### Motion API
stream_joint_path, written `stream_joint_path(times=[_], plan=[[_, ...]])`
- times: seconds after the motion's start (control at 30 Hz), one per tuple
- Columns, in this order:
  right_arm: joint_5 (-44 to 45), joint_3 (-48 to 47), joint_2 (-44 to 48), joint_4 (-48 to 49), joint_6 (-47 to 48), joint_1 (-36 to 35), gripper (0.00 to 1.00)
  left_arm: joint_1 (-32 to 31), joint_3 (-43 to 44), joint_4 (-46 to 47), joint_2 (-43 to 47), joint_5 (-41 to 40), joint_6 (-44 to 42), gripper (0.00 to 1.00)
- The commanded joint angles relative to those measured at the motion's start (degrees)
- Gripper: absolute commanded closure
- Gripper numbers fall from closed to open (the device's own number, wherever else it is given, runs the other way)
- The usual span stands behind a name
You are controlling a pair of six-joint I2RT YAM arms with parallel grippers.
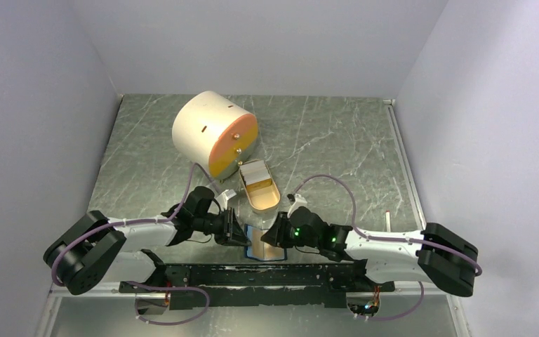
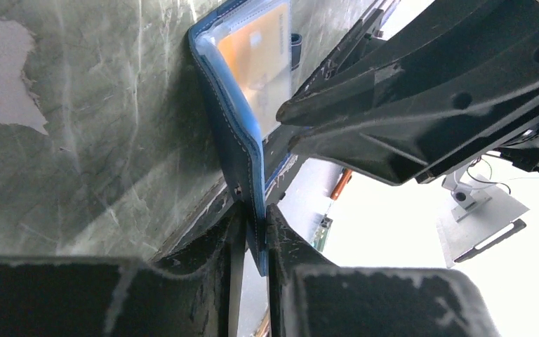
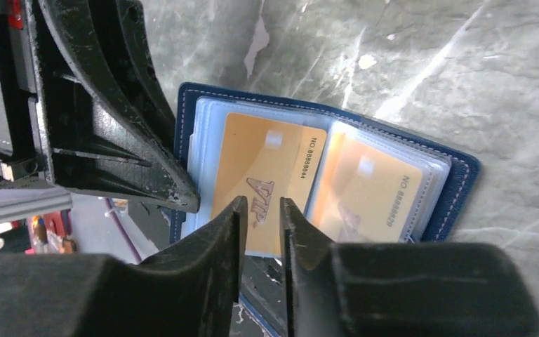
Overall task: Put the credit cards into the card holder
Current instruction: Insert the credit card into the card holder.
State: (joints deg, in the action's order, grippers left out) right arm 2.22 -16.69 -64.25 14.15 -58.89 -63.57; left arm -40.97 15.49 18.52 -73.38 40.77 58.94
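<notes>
- Left gripper (image 2: pixel 253 214) is clamped on the card holder (image 2: pixel 242 140) cover at the table's six o'clock; hold it steady.
- Right gripper (image 3: pixel 260 205) fingers are nearly together over the gold card (image 3: pixel 267 165); whether they grip it is unclear. Slide it squarely into the sleeve.
- Whitish credit cards (image 1: pixel 255 170) lie at the holder's twelve o'clock.

Card holder (image 1: pixel 265 247) at near edge, dish (image 1: pixel 261 191) behind

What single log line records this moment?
left gripper pinches card holder edge | right gripper at gold card | card holder open
</notes>
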Motion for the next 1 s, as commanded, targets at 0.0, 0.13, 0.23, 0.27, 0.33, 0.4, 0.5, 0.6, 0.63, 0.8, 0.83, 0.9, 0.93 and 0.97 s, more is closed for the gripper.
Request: stream_joint_path(times=[0.0, 0.13, 0.23, 0.27, 0.33, 0.4, 0.5, 0.6, 0.63, 0.8, 0.83, 0.9, 0.93, 0.97], plan=[[4.2, -1.08, 0.23, -6.76, 2.89, -0.25, 0.76, -0.39, 0.54, 1.06, 0.55, -0.13, 0.18, 0.82], [3.77, -1.07, -3.87, -3.87, 3.32, -0.28, 0.78, -0.39, 2.25, -0.81, 0.35, 0.03, -1.11, 0.91], [3.49, -1.44, -6.88, -1.9, 3.37, -0.32, 0.79, -0.47, 3.53, -1.92, 0.3, 0.54, -1.92, 0.91], [3.45, -1.24, -7.71, -0.91, 3.2, -0.42, 0.8, -0.51, 3.65, -1.65, 0.34, 0.88, -1.71, 0.91], [2.97, -0.63, -9.2, 1.27, 2.64, -0.47, 0.8, -0.5, 3.59, -0.05, 0.48, 1.6, -1.09, 0.91], [2.27, -0.28, -10.25, 3.18, 2.33, -0.78, 0.81, -0.49, 3.22, 1.49, 0.6, 2.05, -0.26, 0.91], [2.17, -0.73, -11.27, 3.81, 2.44, -1.47, 0.81, -0.48, 2.19, 4.64, 0.34, 3.14, 1.0, 0.91], [2.14, -0.73, -11.83, 4.91, 2.15, -1.77, 0.81, -0.47, 1.54, 6.13, -1.23, 3.43, 1.08, 0.91], [2.06, -0.62, -12.05, 5.34, 2.1, -1.78, 0.81, -0.54, 1.48, 6.07, -1.75, 2.96, 0.79, 0.91], [1.59, -0.26, -13.52, 6.65, 1.72, -1.83, 0.81, -1.34, 1.96, 4.28, -3.48, 1.73, -1.07, 0.9], [1.44, -0.12, -13.73, 7.08, 1.57, -1.83, 0.81, -1.43, 1.8, 4.86, -3.78, 1.84, -0.84, 0.9], [1.23, 0.32, -14.1, 7.98, 1.24, -1.82, 0.81, -1.48, 1.49, 5.85, -4.48, 1.97, -0.63, 0.9], [1.1, 0.38, -14.29, 8.21, 1.1, -1.82, 0.81, -1.5, 1.41, 6.4, -4.89, 2.02, -0.44, 0.89], [1.04, 0.47, -14.39, 8.37, 1.07, -1.82, 0.81, -1.55, 1.39, 6.94, -5.33, 2.09, -0.42, 0.9]])
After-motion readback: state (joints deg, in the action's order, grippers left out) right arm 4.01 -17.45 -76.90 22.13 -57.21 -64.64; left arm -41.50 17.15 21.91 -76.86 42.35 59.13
